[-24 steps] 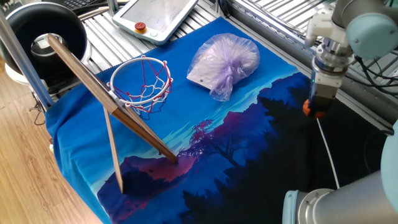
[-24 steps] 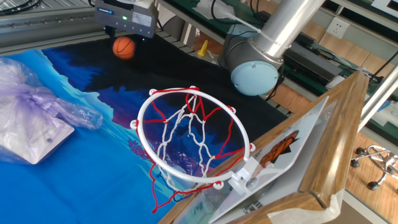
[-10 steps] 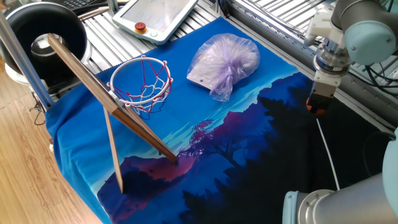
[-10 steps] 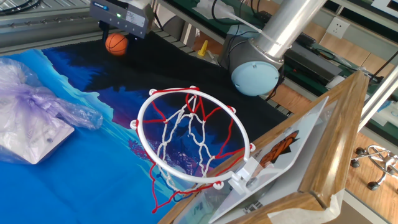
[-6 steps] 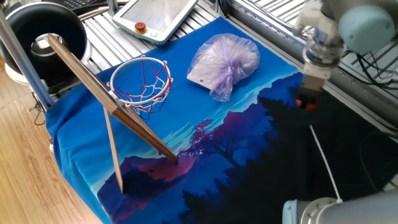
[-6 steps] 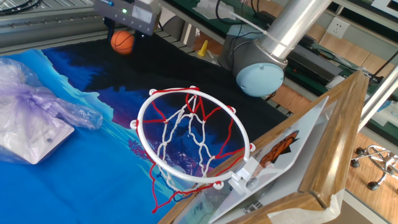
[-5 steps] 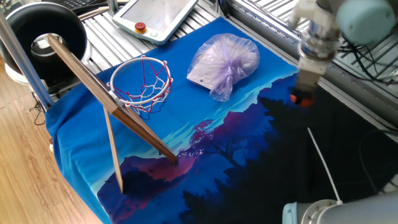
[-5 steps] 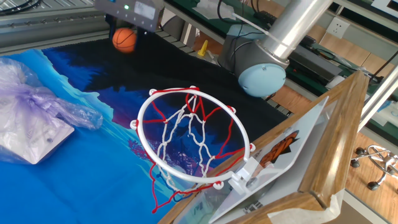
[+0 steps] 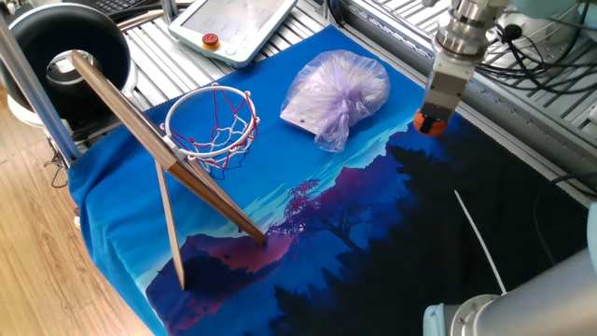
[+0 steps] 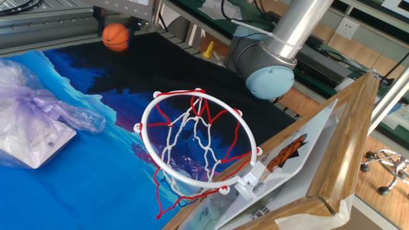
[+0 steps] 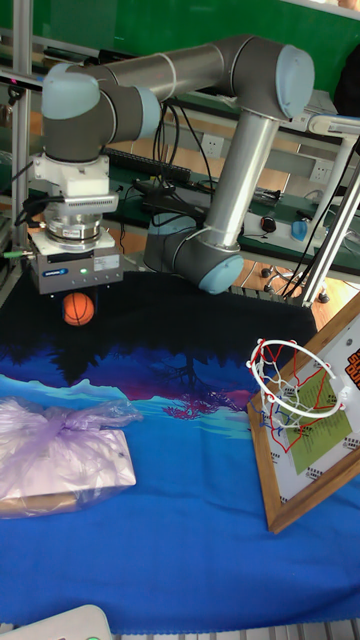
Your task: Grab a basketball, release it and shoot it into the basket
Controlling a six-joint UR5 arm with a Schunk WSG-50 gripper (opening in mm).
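1. Overhead, in one fixed view, the count is one gripper, one basketball, one basket on a leaning wooden backboard, one lilac plastic bag, one black round tub and one teach pendant. The orange ball shows as a small patch at the very tip of the gripper, above the printed cloth near where blue meets black; the basket stands well apart across the cloth. How the jaws stand cannot be told from this side.

2. From beside the hoop, the other fixed view shows one basketball, one white rim with its white-and-red net, the backboard and the bag. The ball hangs off the cloth, directly under the gripper body, whose lower edge alone is in frame; the fingertips are not clear.

3. Facing the arm, the tall fixed view gives one UR5 arm, one gripper, one basketball, one basket and one bag. The ball sits just below the gripper housing, clear of the cloth. The fingers pinch it.
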